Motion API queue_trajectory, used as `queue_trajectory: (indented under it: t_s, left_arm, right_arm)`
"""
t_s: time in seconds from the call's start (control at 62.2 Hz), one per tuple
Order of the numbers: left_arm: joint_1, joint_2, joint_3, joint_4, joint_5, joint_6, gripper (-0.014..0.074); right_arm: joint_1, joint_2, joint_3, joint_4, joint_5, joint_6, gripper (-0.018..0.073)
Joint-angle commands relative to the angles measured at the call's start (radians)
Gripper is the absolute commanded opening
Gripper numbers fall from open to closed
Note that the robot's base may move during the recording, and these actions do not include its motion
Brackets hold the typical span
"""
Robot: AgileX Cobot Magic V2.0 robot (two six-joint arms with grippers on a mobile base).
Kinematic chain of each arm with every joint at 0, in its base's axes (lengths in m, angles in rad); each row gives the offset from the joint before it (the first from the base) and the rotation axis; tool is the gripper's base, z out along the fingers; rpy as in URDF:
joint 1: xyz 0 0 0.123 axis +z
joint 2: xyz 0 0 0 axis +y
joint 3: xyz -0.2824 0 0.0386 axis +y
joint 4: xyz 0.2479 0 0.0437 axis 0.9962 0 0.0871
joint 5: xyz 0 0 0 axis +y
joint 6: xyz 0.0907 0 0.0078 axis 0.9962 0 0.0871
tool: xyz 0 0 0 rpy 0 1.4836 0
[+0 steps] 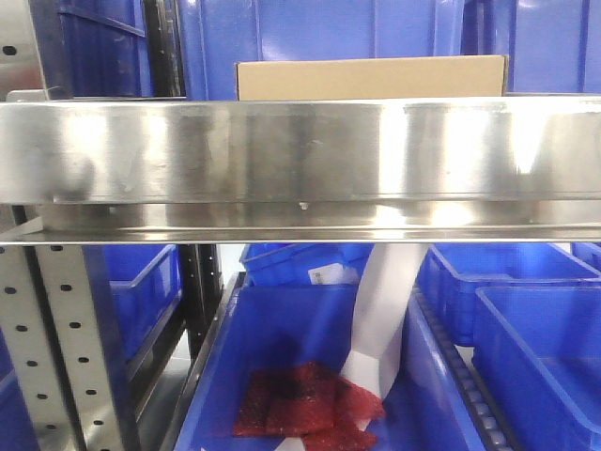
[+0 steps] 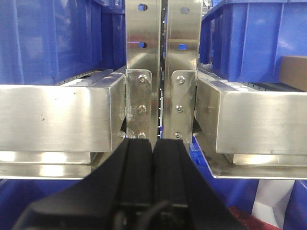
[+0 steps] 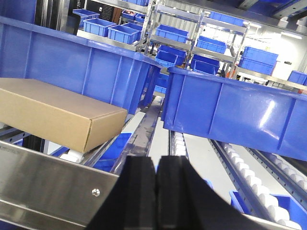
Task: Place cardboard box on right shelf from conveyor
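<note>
Tan cardboard box (image 3: 57, 112) lies flat on the right shelf (image 1: 300, 150), just behind its front rail, against a blue bin (image 3: 86, 67). Judged light, stiff, smooth-faced; grip across the slim height at a long edge. Left claw (image 2: 153, 158) and right claw (image 3: 157, 179) are both closed, holding nothing.

Matt cardboard box (image 1: 371, 78), glossy steel shelf (image 1: 300, 150)

Both grippers were matte black — the left gripper (image 2: 153, 143) had two ribbed fingers (image 2: 138, 167) widening into a broad dark base with a thin cable; the right gripper (image 3: 157, 165) showed blocky, square-tipped fingers (image 3: 141, 184).
</note>
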Motion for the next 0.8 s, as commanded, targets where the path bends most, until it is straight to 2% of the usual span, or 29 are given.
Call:
queue_trajectory:
  t_s: [0.0, 0.129, 0.193, 0.289, 0.353, 0.482, 0.627, 0.787]
  left_arm:
    - [-0.001, -0.006, 0.006, -0.008, -0.087, 0.001, -0.0116]
    - [-0.001, -0.006, 0.006, -0.008, -0.087, 0.001, -0.0116]
    - [-0.001, -0.006, 0.006, -0.008, -0.087, 0.001, -0.0116]
    - [-0.001, -0.006, 0.006, -0.008, -0.087, 0.001, -0.0116]
    - [-0.001, -0.006, 0.006, -0.008, -0.087, 0.001, -0.0116]
    - [-0.001, -0.006, 0.006, -0.008, -0.087, 0.001, -0.0116]
    - [-0.001, -0.006, 0.006, -0.008, -0.087, 0.001, -0.0116]
    - [-0.001, -0.006, 0.006, -0.008, -0.087, 0.001, -0.0116]
  right_arm:
    - [-0.005, 0.011, -0.026, -0.006, -0.102, 0.002, 0.0055]
    - [-0.005, 0.011, -0.004, 0.019, -0.184, 0.002, 0.0055]
    - [-0.007, 0.011, 0.015, 0.126, -0.191, 0.000, 0.0055]
    - [-0.029, 0.011, 0.061, 0.304, -0.191, -0.060, 0.0055]
    - [-0.050, 0.009, 0.097, 0.344, -0.207, -0.114, 0.0055]
    - [-0.073, -0.037, 0.172, 0.387, -0.214, -0.123, 0.0055]
    - [-0.073, -0.144, 0.263, 0.390, -0.215, -0.121, 0.0055]
    - [-0.074, -0.147, 0.260, 0.390, -0.207, -0.121, 0.0055]
